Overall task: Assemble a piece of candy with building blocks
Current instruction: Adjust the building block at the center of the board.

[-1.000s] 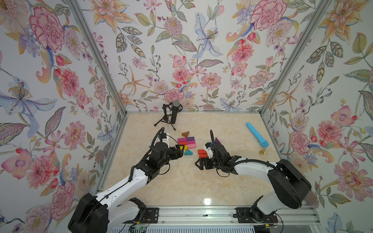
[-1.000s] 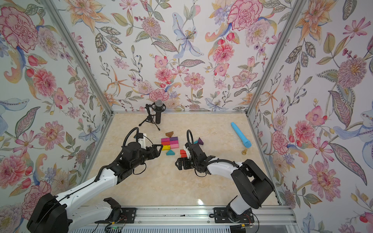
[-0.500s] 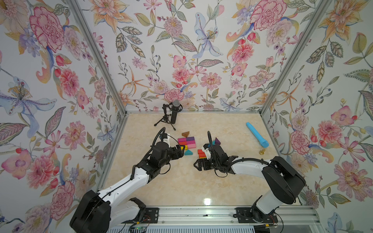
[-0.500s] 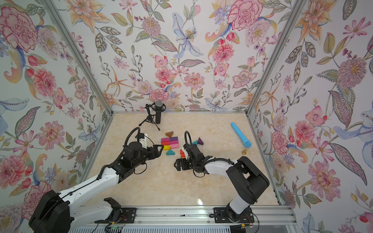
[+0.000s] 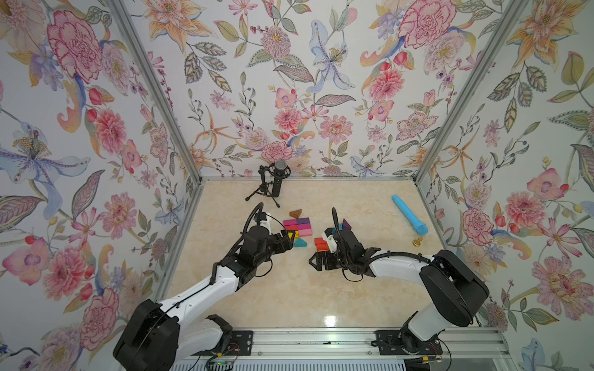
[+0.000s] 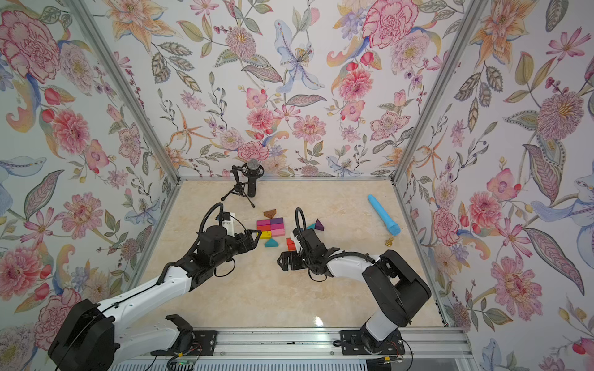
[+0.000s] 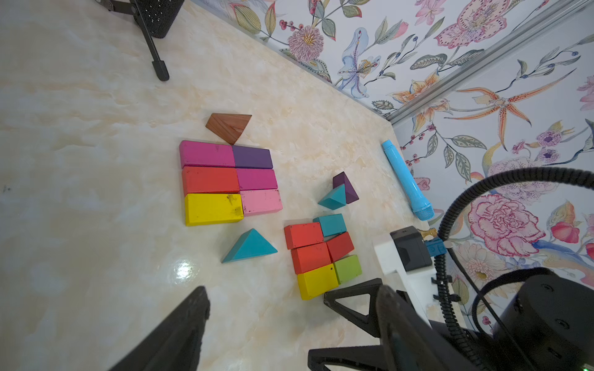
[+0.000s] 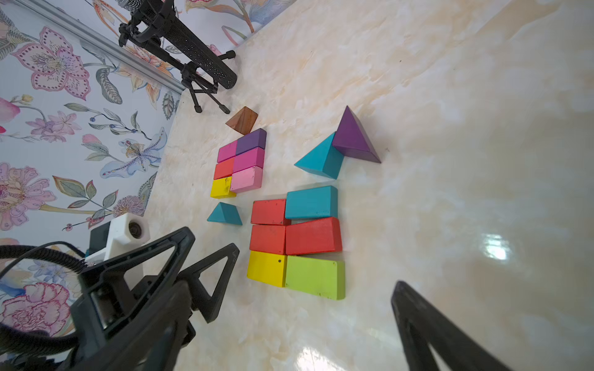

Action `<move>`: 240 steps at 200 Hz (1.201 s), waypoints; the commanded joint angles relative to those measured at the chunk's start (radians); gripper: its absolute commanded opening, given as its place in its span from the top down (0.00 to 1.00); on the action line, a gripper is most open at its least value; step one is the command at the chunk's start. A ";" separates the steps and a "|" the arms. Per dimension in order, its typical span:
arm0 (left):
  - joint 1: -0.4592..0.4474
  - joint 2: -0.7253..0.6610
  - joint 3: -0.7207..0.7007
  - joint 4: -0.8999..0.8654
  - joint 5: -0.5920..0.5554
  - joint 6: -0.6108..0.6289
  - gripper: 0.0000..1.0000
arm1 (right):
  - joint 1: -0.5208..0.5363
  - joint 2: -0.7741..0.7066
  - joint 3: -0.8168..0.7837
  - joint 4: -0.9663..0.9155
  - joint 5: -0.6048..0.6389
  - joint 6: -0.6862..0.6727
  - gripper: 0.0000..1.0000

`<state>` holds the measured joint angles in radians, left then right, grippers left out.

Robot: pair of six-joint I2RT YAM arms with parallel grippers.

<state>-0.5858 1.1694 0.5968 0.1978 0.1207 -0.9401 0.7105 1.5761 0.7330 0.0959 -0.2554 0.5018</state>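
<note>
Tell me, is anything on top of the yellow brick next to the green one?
Nothing: the yellow brick has a bare top, beside the green brick. It lies flat on the table, so its underside is covered.

Two block groups sit side by side on the table [image 5: 289,295]: left cluster [image 5: 297,227], right cluster [image 7: 321,257]. The microphone [image 5: 276,180] stands behind them, and the stick [image 5: 409,213] lies off to the right.

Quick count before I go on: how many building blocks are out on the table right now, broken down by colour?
red blocks: 4
yellow blocks: 2
magenta blocks: 2
pink blocks: 1
purple blocks: 2
teal blocks: 3
green blocks: 1
brown blocks: 1
Total: 16
</note>
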 commanded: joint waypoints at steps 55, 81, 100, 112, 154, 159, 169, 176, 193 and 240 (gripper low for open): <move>-0.240 0.139 -0.054 0.287 -0.287 -0.268 0.07 | -0.336 -0.277 -0.057 -0.064 -0.134 -0.064 0.00; -0.307 0.260 -0.062 0.471 -0.357 -0.388 0.06 | -0.444 -0.300 -0.090 -0.052 -0.156 -0.078 0.00; -0.345 0.355 -0.024 0.542 -0.375 -0.445 0.06 | -0.487 -0.309 -0.114 -0.015 -0.190 -0.060 0.00; -0.367 0.420 0.004 0.562 -0.392 -0.479 0.06 | -0.498 -0.313 -0.120 0.000 -0.200 -0.053 0.00; -0.409 0.585 0.084 0.608 -0.459 -0.583 0.07 | -0.535 -0.328 -0.150 0.060 -0.248 -0.025 0.00; -0.412 0.599 0.091 0.611 -0.465 -0.597 0.07 | -0.539 -0.330 -0.152 0.063 -0.254 -0.024 0.00; -0.414 0.629 0.105 0.626 -0.477 -0.620 0.07 | -0.548 -0.336 -0.160 0.066 -0.267 -0.024 0.00; -0.417 0.646 0.115 0.623 -0.487 -0.638 0.07 | -0.555 -0.342 -0.166 0.070 -0.273 -0.025 0.00; -0.426 0.679 0.144 0.608 -0.516 -0.661 0.07 | -0.570 -0.353 -0.177 0.077 -0.292 -0.024 0.00; -0.437 0.734 0.213 0.557 -0.581 -0.704 0.07 | -0.595 -0.361 -0.198 0.095 -0.335 -0.023 0.00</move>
<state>-1.0088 1.8675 0.7715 0.7677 -0.3828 -1.5917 0.1261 1.2339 0.5491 0.1585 -0.5446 0.4717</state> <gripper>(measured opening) 0.929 0.997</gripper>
